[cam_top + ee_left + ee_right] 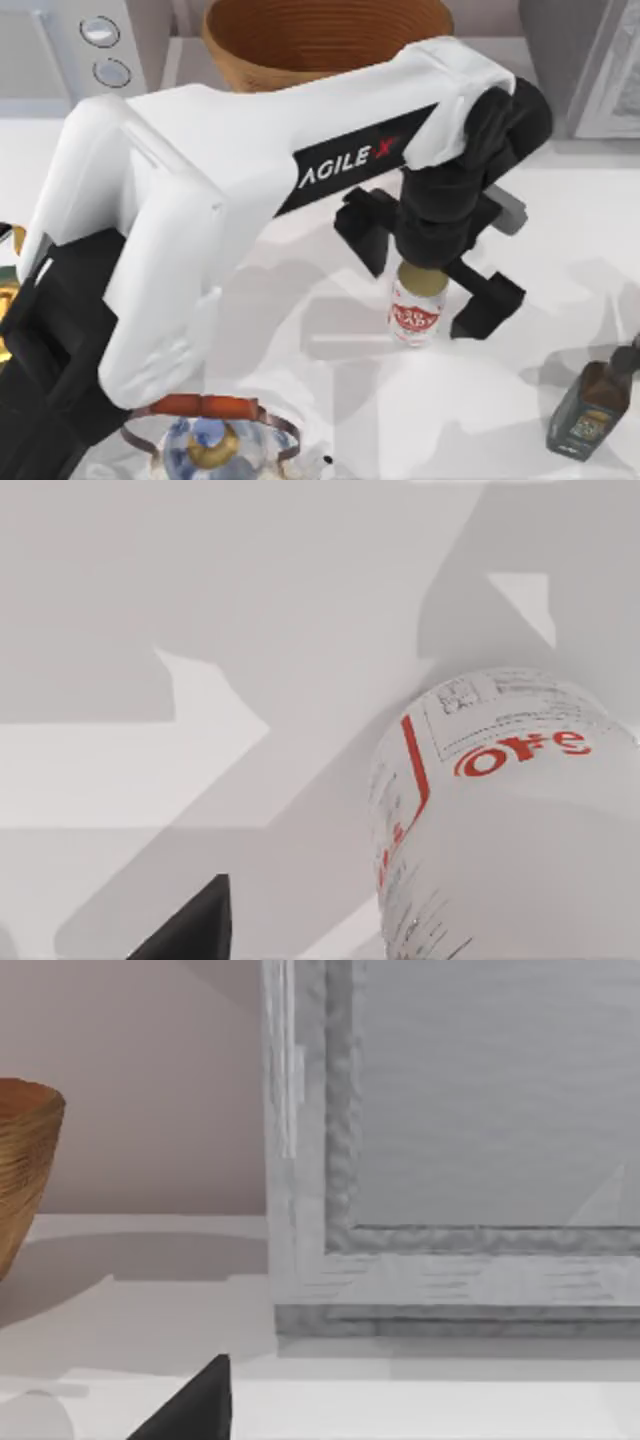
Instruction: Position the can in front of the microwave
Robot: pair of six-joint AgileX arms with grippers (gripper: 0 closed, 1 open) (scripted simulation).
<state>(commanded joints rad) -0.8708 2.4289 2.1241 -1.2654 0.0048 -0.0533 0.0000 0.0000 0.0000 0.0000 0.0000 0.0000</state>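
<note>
At table centre: can [417,312] upright, red label outward, gold top under left gripper [428,275]. Fingers [488,300] spread wide, flanking can on both sides, no visible contact. Microwave [85,45] at top-left corner, well apart from can. Wooden bowl [320,40] at rear centre, interior bare. Dark brown bottle [590,405] near right edge. Grey appliance [450,1150] at top right, facing right arm's wrist camera.

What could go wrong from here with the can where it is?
The left gripper straddles the upright can with fingers open, so a sideways nudge could topple it. The microwave sits far left, so the carry passes near the wooden bowl. The dark bottle stands close by.
</note>
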